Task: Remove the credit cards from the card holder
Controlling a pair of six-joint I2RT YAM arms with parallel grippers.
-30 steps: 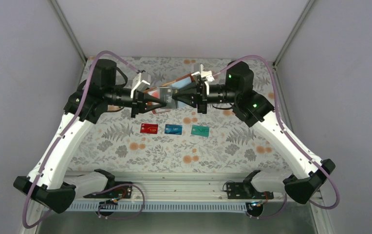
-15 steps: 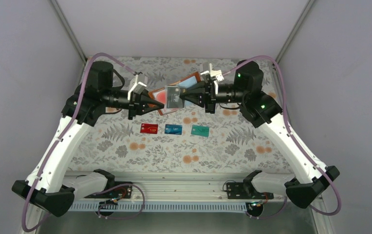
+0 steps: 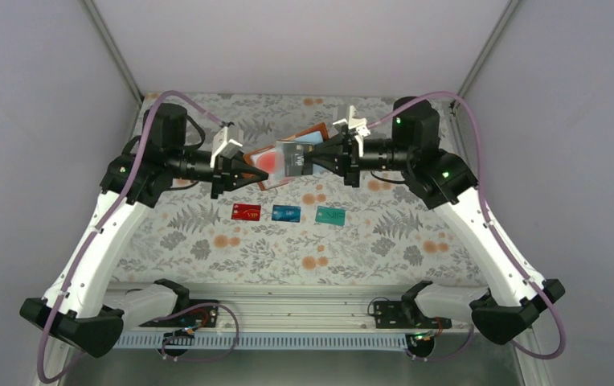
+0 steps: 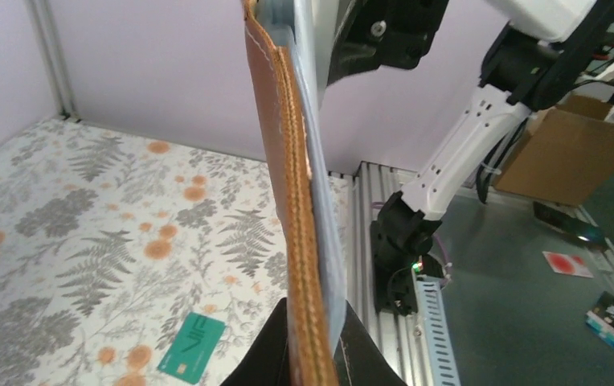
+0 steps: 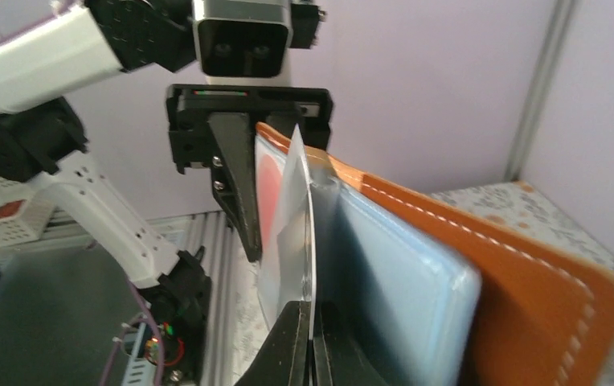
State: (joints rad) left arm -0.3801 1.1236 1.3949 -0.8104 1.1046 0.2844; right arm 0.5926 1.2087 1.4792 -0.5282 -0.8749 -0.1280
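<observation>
Arms pulled apart a bit: right gripper (image 5: 312, 315) pinches a grey card (image 5: 296, 225) out toward 3 o'clock, left gripper (image 3: 262, 170) clamps the card holder (image 4: 296, 201) at its 9 o'clock edge

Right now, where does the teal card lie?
In the top view the teal card lies flat on the flowered table, at the right end of the row of three cards, next to the blue card.
</observation>
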